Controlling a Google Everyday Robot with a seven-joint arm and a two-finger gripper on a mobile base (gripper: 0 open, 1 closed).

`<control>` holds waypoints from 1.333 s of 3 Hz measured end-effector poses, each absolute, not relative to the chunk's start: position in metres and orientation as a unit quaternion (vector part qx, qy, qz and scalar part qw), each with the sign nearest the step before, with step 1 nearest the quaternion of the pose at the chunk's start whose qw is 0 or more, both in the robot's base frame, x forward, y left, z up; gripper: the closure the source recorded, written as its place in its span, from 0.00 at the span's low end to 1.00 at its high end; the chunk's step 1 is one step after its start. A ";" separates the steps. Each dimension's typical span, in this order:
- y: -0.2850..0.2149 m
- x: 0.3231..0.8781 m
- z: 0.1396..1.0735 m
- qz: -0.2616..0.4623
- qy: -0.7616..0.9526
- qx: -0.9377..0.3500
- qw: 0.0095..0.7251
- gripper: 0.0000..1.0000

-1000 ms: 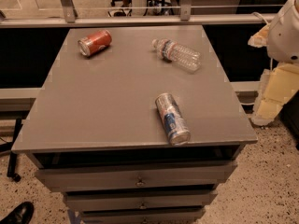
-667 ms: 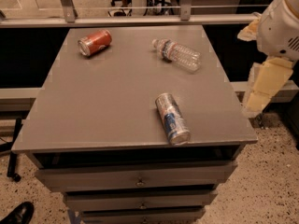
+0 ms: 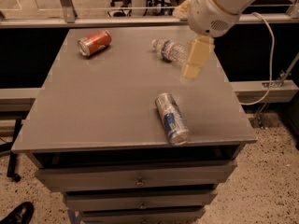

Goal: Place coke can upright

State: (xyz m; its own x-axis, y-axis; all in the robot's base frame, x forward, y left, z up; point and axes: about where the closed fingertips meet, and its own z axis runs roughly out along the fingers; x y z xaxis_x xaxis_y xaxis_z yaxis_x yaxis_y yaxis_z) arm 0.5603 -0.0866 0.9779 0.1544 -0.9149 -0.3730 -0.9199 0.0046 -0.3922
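The red coke can lies on its side at the far left of the grey cabinet top. My gripper hangs from the white arm over the far right part of the top, well to the right of the coke can and apart from it. Its cream fingers stand apart and hold nothing. One finger hangs in front of the right end of a water bottle.
A clear plastic water bottle lies on its side at the far right, under the gripper. A silver-and-blue can lies on its side near the front right edge. Drawers are below. A cable hangs at right. A black shoe shows at bottom left.
The arm and gripper have swung left from beyond the table's right edge to over the water bottle. The cans and the bottle have not moved.
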 end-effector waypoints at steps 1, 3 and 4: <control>-0.011 0.593 0.968 0.046 0.588 -0.735 0.333 0.00; 0.007 0.618 0.978 0.001 0.539 -0.761 0.361 0.00; 0.033 0.657 0.990 -0.054 0.491 -0.781 0.383 0.00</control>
State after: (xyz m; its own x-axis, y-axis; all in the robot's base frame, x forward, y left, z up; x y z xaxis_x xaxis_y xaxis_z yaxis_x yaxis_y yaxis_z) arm 0.6575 0.0335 0.9895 0.5119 -0.8080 -0.2917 -0.7256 -0.2249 -0.6504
